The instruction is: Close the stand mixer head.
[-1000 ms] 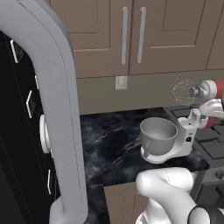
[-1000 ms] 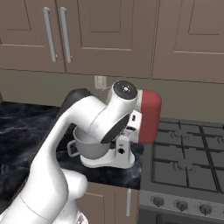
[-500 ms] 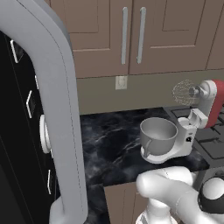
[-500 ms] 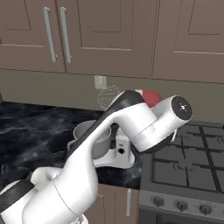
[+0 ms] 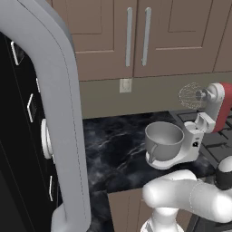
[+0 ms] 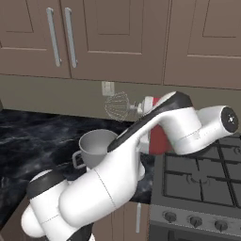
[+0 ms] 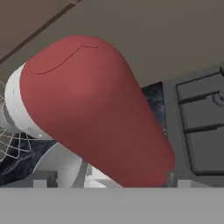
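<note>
Mixer head tilted up, waiting to be pushed down.
Press squarely on the stand mixer head [image 7: 92, 109], over the bowl [image 5: 164, 136]; I can't tell the hand's state.

One stand mixer [image 5: 190, 136] sits on the black marble counter [image 5: 118, 145], near its right end beside the stove [image 6: 202, 183]. It has one red stand mixer head [image 7: 92, 109], tilted up, one wire whisk [image 5: 191, 95] and one grey metal bowl [image 5: 164, 139]. Two long vertical cabinet handles [image 5: 137, 36] hang side by side on the wooden cupboard doors above the counter's back edge. One wall outlet [image 5: 124, 85] shows on the backsplash. Three stove knobs [image 6: 193, 221] show along the stove's front edge.
</note>
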Motion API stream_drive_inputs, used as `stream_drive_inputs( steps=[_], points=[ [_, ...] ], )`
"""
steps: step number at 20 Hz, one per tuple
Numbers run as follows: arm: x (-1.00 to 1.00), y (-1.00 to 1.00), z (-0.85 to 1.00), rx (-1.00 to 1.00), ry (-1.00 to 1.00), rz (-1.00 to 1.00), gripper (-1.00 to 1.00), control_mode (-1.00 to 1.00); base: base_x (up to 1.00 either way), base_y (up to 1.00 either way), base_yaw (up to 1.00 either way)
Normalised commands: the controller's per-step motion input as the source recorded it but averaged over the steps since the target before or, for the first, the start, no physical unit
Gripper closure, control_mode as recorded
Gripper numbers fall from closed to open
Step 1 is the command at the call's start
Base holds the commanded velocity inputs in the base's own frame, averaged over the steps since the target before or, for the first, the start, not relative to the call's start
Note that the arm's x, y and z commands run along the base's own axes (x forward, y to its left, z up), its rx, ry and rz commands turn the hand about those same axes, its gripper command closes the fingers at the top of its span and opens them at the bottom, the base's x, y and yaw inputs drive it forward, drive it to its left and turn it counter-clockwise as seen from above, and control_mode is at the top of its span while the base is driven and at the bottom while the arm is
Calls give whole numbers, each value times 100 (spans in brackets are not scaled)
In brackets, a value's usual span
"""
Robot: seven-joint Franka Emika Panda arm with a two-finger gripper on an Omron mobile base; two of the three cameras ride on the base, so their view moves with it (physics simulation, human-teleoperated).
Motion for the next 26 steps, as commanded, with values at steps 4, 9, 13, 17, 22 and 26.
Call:
stream_drive_inputs(
  steps=[4, 9, 13, 17, 22, 26],
  points=[
    [70, -33, 0, 0, -27, 4, -100, -100, 0, 0, 0],
    [68, -17, 0, 0, -26, 9, -100, -100, 0, 0, 0],
    [53, 12, -2, 2, -24, 25, -100, -100, 0, 0, 0],
    [61, 87, -28, 0, -13, 39, -100, -100, 0, 0, 0],
    [73, 100, -47, -4, -2, 47, -100, -100, 0, 0, 0],
    [39, 100, -70, -19, -4, 45, -100, -100, 0, 0, 0]
  ],
)
